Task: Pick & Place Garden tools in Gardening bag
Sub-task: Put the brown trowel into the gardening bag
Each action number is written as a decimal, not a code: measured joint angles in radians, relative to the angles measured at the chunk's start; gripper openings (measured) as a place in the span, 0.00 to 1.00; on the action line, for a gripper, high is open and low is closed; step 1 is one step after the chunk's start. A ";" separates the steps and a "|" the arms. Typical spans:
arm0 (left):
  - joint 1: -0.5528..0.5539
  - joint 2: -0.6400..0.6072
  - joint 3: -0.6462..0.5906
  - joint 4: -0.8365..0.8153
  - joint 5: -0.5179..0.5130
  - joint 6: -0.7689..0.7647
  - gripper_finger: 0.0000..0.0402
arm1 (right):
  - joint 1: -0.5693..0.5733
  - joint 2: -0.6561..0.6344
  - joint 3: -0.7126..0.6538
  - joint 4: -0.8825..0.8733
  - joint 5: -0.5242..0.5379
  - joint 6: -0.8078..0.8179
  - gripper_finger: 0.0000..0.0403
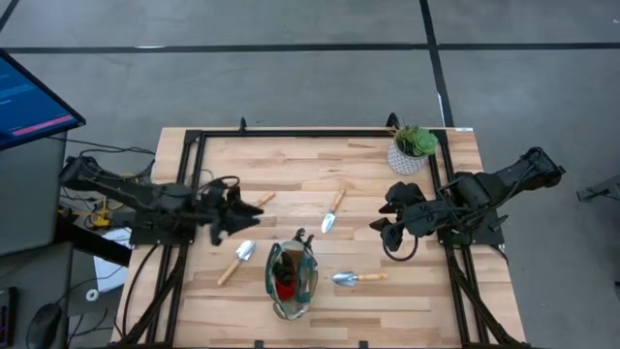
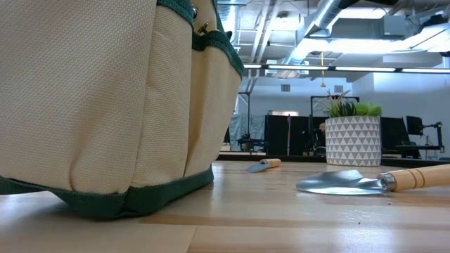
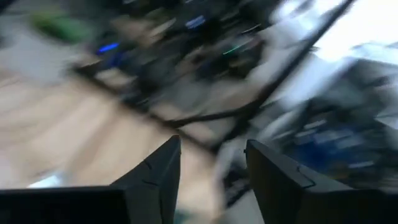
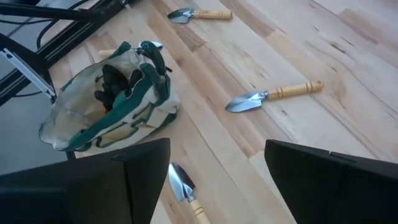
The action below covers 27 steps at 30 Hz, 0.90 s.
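The beige and green gardening bag [image 1: 291, 281] stands on its base at the table's near middle; it also shows in the low view [image 2: 105, 105] and the right wrist view [image 4: 112, 112]. Dark gloves [image 4: 118, 81] and a small red item [image 1: 284, 286] lie inside it. Four trowels lie flat on the table: one left of the bag [image 1: 236, 262], one right of it [image 1: 358, 278], one at the middle [image 1: 331, 210], and one with its handle [image 1: 263, 200] showing beside my left gripper [image 1: 252, 215]. My left gripper is open and empty [image 3: 212, 180]. My right gripper [image 1: 384, 211] is open and empty [image 4: 217, 146], right of the middle trowel.
A green plant in a white patterned pot [image 1: 411, 150] stands at the far right corner and shows in the low view [image 2: 351, 139]. A black frame [image 1: 291, 133] runs along the table's far edge and sides. A monitor [image 1: 34, 107] stands off the table at the left.
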 joint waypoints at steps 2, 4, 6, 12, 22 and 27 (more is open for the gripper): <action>0.037 0.024 0.085 -0.253 -0.037 0.001 0.38 | 0.000 0.000 0.000 0.000 0.000 0.009 0.63; 0.082 0.053 0.156 -0.499 -0.071 -0.045 0.38 | 0.000 0.000 0.000 0.000 0.000 0.021 0.63; 0.136 0.082 0.205 -0.648 -0.109 -0.081 0.38 | 0.000 0.000 0.000 0.000 0.000 0.025 0.63; 0.329 0.107 0.227 -0.727 -0.126 0.064 0.38 | 0.000 0.001 0.000 0.001 0.000 0.026 0.63; 0.624 0.322 0.227 -0.745 0.191 0.348 0.38 | 0.002 0.005 0.000 0.008 -0.001 0.046 0.63; 0.670 0.469 0.226 -0.740 0.219 0.419 0.38 | 0.003 0.005 0.000 0.008 -0.001 0.053 0.63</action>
